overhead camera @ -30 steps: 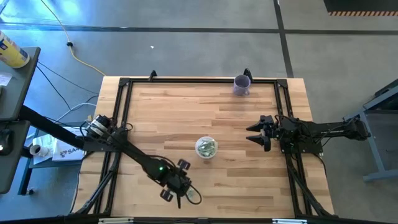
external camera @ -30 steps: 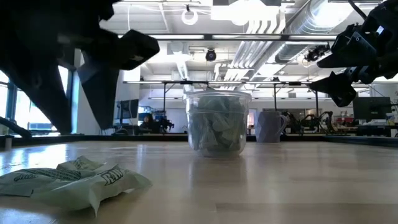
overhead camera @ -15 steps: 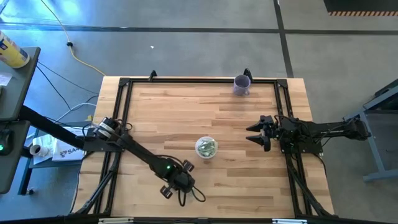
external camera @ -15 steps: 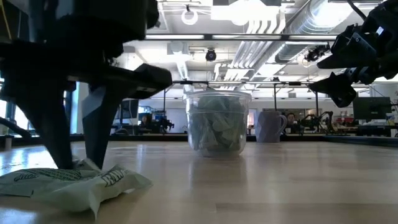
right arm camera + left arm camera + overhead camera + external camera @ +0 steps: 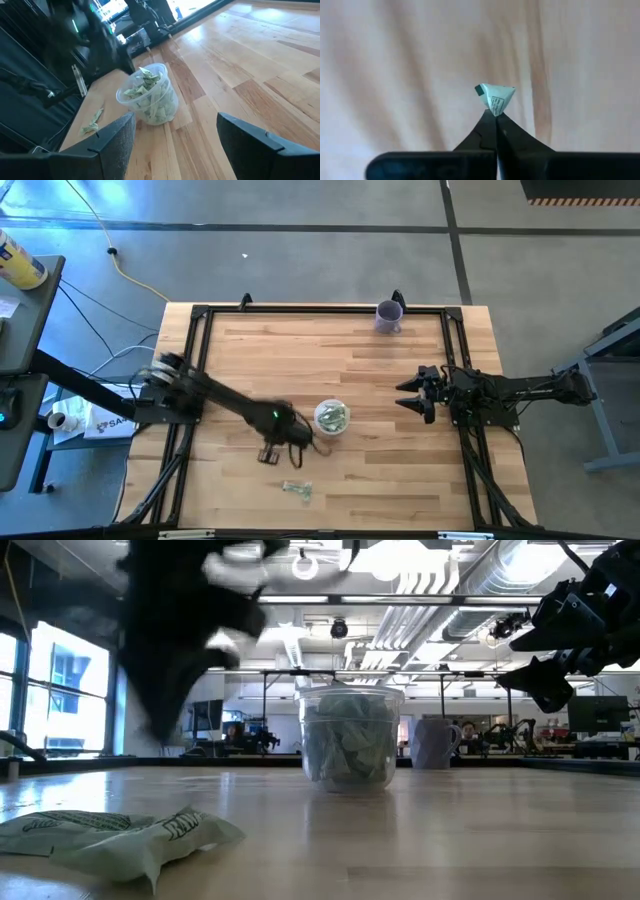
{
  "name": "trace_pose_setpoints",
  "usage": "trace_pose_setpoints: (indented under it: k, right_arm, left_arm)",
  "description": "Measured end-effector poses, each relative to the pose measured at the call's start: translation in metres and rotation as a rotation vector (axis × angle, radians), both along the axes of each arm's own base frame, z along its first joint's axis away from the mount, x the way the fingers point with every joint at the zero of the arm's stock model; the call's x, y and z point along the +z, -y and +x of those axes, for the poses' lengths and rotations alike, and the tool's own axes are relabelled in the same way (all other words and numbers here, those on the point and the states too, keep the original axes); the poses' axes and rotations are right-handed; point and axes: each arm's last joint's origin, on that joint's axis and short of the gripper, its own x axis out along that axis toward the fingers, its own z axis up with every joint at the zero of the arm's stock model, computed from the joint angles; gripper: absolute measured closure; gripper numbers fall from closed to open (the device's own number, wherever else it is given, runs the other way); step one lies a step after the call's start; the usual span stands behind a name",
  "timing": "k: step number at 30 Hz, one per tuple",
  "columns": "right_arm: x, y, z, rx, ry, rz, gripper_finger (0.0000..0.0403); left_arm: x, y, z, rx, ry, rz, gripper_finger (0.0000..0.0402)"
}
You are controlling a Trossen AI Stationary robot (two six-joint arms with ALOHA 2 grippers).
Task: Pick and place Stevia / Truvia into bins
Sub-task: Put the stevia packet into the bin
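Note:
The bin, a clear cup (image 5: pixel 331 417) holding several pale green Stevia sachets, stands upright near the table's middle; it also shows as the cup (image 5: pixel 348 738) in the low view. My left gripper (image 5: pixel 300 438) hovers just left of it, shut on one small sachet (image 5: pixel 495 95). More sachets (image 5: pixel 297 489) lie flat near the front edge, seen close as the sachets (image 5: pixel 120 830). My right gripper (image 5: pixel 408 395) waits open at the table's right, its fingers pointing at the cup (image 5: pixel 150 95). My left gripper pinches a sachet by its lower corner (image 5: pixel 495 111) between the very tips of its two shut fingers (image 5: pixel 482 132). The crumpled sachet sticks out past the tips, lifted clear of the wooden table.
A purple cup (image 5: pixel 388 315) stands at the far edge, right of centre. A black frame (image 5: pixel 200 315) rims the tabletop. Bare wood lies between the clear cup and the right gripper.
My left gripper shut on one sachet from the pile near the front edge, then rose and moved toward the far edge, up to the clear cup. That sachet is lifted clear; the other sachets stay where they lay.

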Motion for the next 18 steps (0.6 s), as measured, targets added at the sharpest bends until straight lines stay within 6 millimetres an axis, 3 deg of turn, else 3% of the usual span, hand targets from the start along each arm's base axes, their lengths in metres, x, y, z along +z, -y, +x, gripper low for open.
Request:
trace_pose_setpoints:
  k: [5,7,9,11,15,18]
  right_arm:
    - [0.000,0.000,0.000,0.000,0.000,0.000,0.0132]
    - [0.000,0.000,0.000,0.000,0.000,0.000,0.0132]
    - [0.000,0.000,0.000,0.000,0.001,0.000,0.0132]
    - [0.000,0.000,0.000,0.000,0.000,0.000,0.0132]
    - [0.000,0.000,0.000,0.000,0.000,0.000,0.0132]
    - [0.000,0.000,0.000,0.000,0.000,0.000,0.0132]
  left_arm:
    - [0.070,-0.035,0.020,0.279,0.414,0.000,0.0379]
    - [0.103,-0.045,0.030,0.319,0.650,-0.043,0.0377]
    - [0.123,-0.048,0.042,0.289,0.823,-0.078,0.0373]
    - [0.120,-0.049,0.048,0.227,0.832,-0.080,0.0372]
    - [0.083,-0.045,0.065,0.167,0.697,-0.157,0.0370]
    - [0.057,-0.036,0.076,0.206,0.638,-0.201,0.0344]
